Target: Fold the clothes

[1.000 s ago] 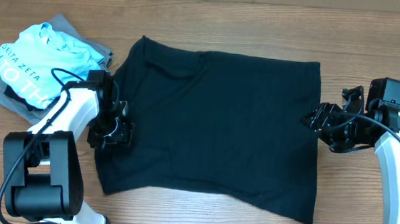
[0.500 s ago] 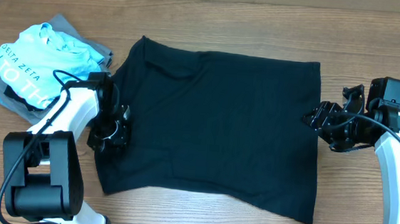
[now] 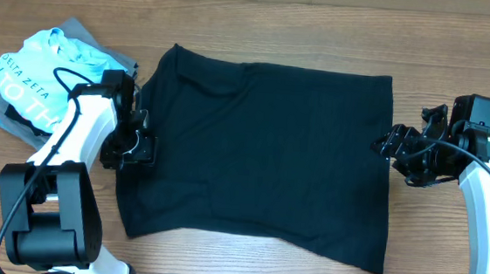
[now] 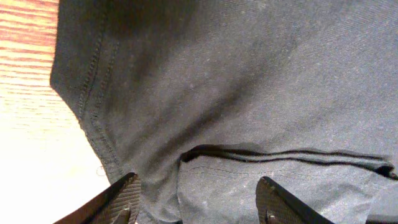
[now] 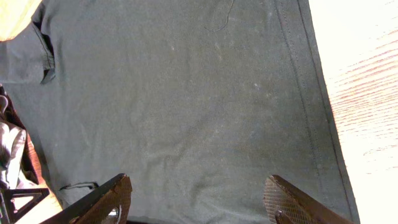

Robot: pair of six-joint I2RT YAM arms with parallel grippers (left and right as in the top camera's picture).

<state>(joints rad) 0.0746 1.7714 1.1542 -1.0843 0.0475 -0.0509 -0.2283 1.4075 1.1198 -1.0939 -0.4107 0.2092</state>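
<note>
The clothes are one black T-shirt [image 3: 262,147] lying flat on the wooden table as a broad rectangle. My left gripper [image 3: 137,148] is at the shirt's left edge. In the left wrist view it [image 4: 199,194] stands open just above the black fabric [image 4: 249,74], with a raised fold and a stitched hem between the fingers. My right gripper [image 3: 384,148] is at the shirt's right edge. Seen from the right wrist, it [image 5: 198,190] is open over smooth fabric [image 5: 186,93] and holds nothing. The neck label is not visible.
A light-blue tee with white lettering [image 3: 35,77] lies on grey folded garments [image 3: 6,114] at the far left, close to my left arm. Bare wooden table [image 3: 462,49] surrounds the shirt. The arm bases [image 3: 45,222] stand at the front edge.
My left gripper has moved a little toward the far side along the shirt's left edge. The right gripper has stayed in place, its jaws slightly wider.
</note>
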